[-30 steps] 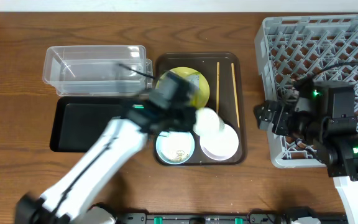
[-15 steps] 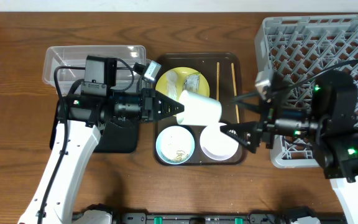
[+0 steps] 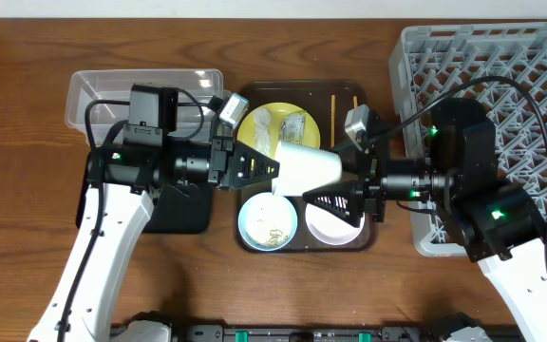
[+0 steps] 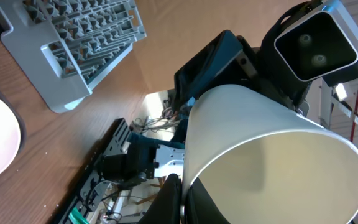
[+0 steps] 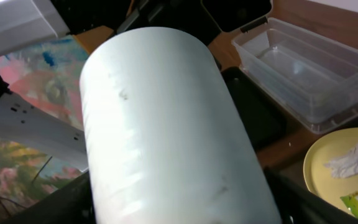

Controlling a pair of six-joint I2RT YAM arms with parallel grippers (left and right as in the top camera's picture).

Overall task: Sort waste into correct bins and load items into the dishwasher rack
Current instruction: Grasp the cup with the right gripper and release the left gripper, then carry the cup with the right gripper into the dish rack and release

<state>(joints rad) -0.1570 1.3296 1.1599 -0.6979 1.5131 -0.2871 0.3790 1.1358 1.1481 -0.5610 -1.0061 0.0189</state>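
A white cup (image 3: 307,169) hangs on its side above the brown serving tray (image 3: 302,87). My left gripper (image 3: 269,169) is shut on its rim, clearly so in the left wrist view (image 4: 182,199). My right gripper (image 3: 348,187) is open, its fingers on either side of the cup's base (image 5: 166,137). On the tray are the pale-yellow plate (image 3: 272,116) with a white scrap (image 3: 259,123) and green-yellow wrapper (image 3: 297,126), a light-blue bowl (image 3: 267,220) with rice bits, a white bowl (image 3: 330,226) and chopsticks (image 3: 331,103), partly hidden.
The grey dishwasher rack (image 3: 520,66) stands at the right, under my right arm. The clear tub (image 3: 141,95) is at the back left and the black tray (image 3: 183,211) lies in front of it, under my left arm.
My right gripper has moved left and its open fingers now straddle the cup's base. My left gripper holds the cup higher up, shifted slightly left.
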